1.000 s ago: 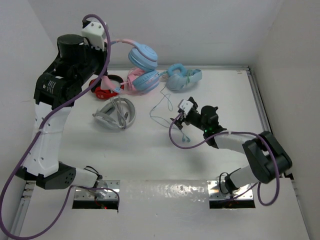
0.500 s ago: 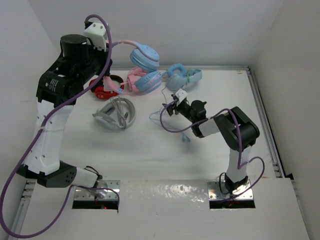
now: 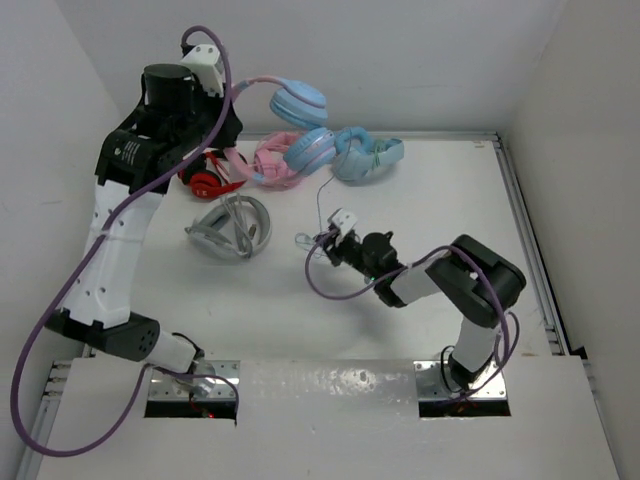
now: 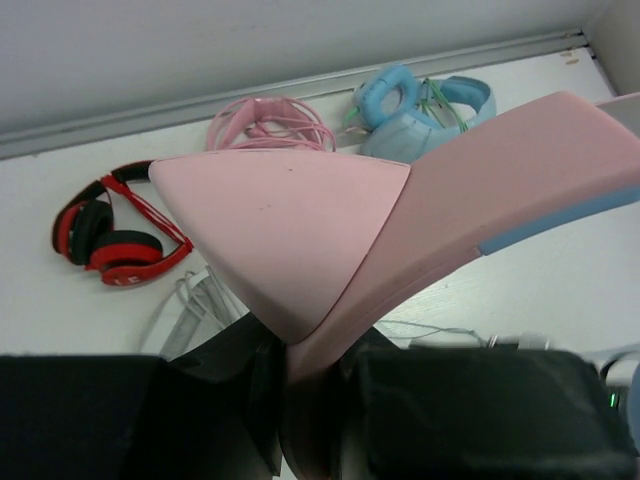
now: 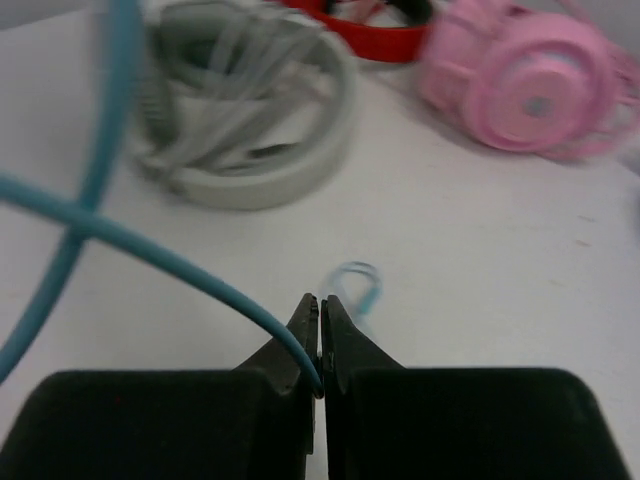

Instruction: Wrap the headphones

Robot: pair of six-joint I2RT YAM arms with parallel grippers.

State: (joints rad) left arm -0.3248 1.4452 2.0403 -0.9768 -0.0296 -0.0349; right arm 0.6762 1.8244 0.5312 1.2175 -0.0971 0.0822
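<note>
The headphones (image 3: 298, 101) hang in the air at the back: pink headband, light blue earcups. My left gripper (image 3: 232, 92) is shut on the headband. In the left wrist view the pink headband with its small ear (image 4: 290, 215) fills the frame, and the jaws are pinched on its lower end. The thin teal cable (image 3: 321, 200) drops from the lower earcup to the table. My right gripper (image 3: 320, 243) is low over the table, with its fingertips shut on the teal cable (image 5: 150, 245). A blurred loop of the cable (image 5: 355, 285) lies just beyond the tips.
Along the back lie red headphones (image 3: 205, 180), an all-pink pair (image 3: 270, 160) and an all-light-blue pair (image 3: 365, 155). A grey folded pair (image 3: 230, 228) sits left of the right gripper. White walls close off the back, left and right sides.
My right gripper has swept left across the table and has shut on the teal cable. The left arm has carried the headphones slightly down and to the right.
</note>
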